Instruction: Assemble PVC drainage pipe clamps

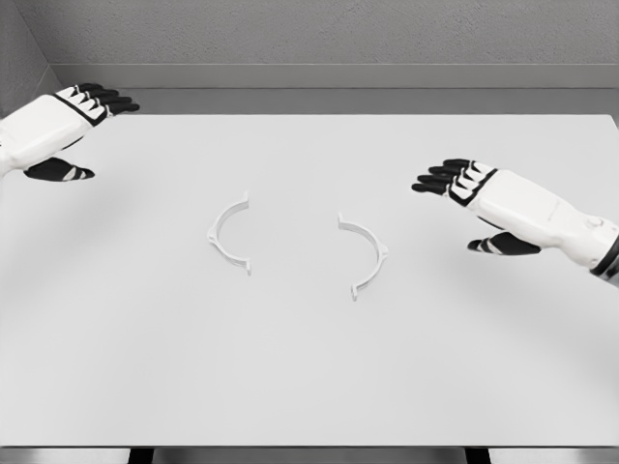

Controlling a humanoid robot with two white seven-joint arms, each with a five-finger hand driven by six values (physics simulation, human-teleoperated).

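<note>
Two white half-ring clamp pieces lie flat on the white table (309, 387). The left clamp half (227, 233) curves open toward the right; the right clamp half (368, 253) curves open toward the left. A gap separates them. My left hand (92, 104) hovers at the far left near the table's back edge, fingers stretched out, holding nothing. Over the right side floats my right hand (447, 180), fingers extended toward the right clamp half and apart from it, also holding nothing.
A grey wall (319, 39) runs behind the table's back edge. The table's front edge is near the bottom of the view.
</note>
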